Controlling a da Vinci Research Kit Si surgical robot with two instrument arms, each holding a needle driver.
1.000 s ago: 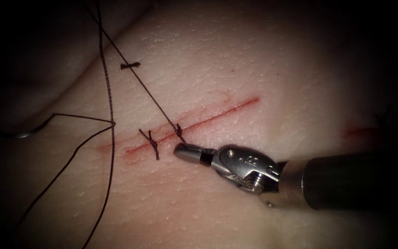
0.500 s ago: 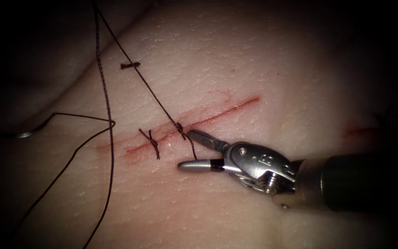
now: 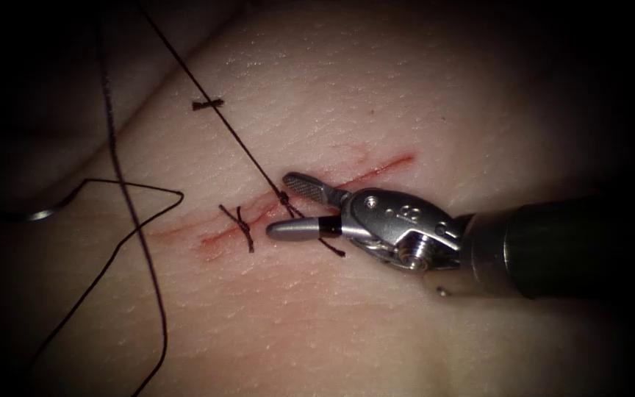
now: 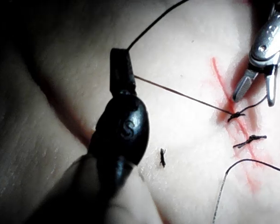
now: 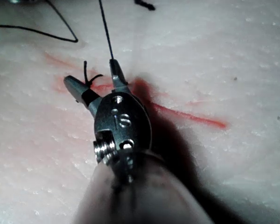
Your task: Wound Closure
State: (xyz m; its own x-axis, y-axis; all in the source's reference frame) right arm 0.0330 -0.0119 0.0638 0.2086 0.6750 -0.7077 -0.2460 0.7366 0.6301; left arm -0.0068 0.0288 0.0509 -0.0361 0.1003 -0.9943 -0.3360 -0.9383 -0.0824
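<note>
Tissue (image 3: 406, 88): pale pork belly under both tools, its skin lightly pebbled.
Cut (image 3: 376, 170): a thin red line slanting across the tissue, rising toward the right in the endoscope view, with red fluid (image 3: 214, 239) smeared along its lower left part.
Right tool (image 3: 281, 204): comes in from the right and lies across the cut; its two jaws stand apart, one on each side of the newer knot, gripping nothing.
Left tool (image 4: 120, 70): a dark shape in its own wrist view, jaws together and clamped on the thread, well away from the cut.
Thread (image 3: 214, 121): a taut dark strand runs from the left tool's jaws down to the newer knot; slack loops lie on the tissue left of the cut.
Needle (image 3: 38, 215): its curved metal body lies on the tissue at the far left of the endoscope view, free of both tools, partly in shadow.
Newer knot (image 3: 284, 197): sits on the cut between the right tool's open jaws, a short tail trailing under the lower jaw.
Older stitch (image 3: 242, 226): tied across the cut just left of the newer knot.
Cut end of thread (image 3: 207, 104): a small loose scrap on the skin, above and left of the cut.
</note>
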